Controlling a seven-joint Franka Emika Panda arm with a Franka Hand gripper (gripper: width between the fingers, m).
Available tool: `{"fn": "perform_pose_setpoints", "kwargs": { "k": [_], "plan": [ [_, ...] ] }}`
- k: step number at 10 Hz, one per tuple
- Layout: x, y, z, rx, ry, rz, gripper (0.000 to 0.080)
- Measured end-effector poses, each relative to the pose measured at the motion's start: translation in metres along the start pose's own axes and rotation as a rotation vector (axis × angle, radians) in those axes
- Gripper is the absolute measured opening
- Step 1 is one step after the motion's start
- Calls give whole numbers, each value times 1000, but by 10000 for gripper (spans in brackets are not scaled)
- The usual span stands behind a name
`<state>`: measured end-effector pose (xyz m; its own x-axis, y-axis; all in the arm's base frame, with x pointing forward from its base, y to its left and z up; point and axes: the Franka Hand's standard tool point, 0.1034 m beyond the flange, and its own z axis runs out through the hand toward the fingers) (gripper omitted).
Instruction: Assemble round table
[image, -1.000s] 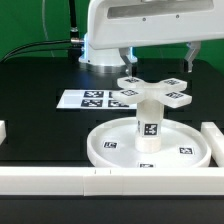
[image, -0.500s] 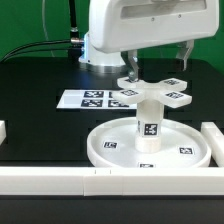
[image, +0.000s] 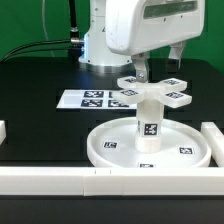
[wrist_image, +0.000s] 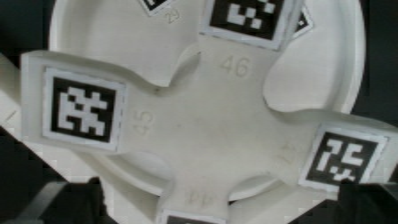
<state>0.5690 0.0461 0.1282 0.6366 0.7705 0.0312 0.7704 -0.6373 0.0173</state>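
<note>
The large rimmed round disc (image: 100, 150) lies flat on the black table near the front. The short thick post (image: 148, 120) stands upright at its middle. The cross-shaped foot (image: 152, 92) sits on top of the post, its tagged arms level. My gripper (image: 161, 60) hangs just above and behind the foot, its two fingers spread apart and holding nothing. In the wrist view the foot (wrist_image: 196, 110) fills the frame from close above, with tags on its arms; my fingertips do not show clearly there.
The marker board (image: 85, 99) lies flat behind the disc on the exterior view's left. Long white border bars run along the front (image: 50, 180) and stand at the right (image: 213, 140) and left (image: 3, 130) edges. The robot base (image: 100, 55) is behind.
The wrist has turned above the foot: the finger on the exterior view's left moved right and down, the other moved left. The disc, post and foot have not moved.
</note>
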Motion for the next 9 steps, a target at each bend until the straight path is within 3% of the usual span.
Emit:
{"fn": "perform_pose_setpoints", "kwargs": {
  "k": [2,5,9],
  "plan": [
    [0,3,1,-27,-3,-196,649],
    [-2,4,2,-39,-34,-442,649],
    [-9,0,8,-31,-63,-589,649]
  ]
}}
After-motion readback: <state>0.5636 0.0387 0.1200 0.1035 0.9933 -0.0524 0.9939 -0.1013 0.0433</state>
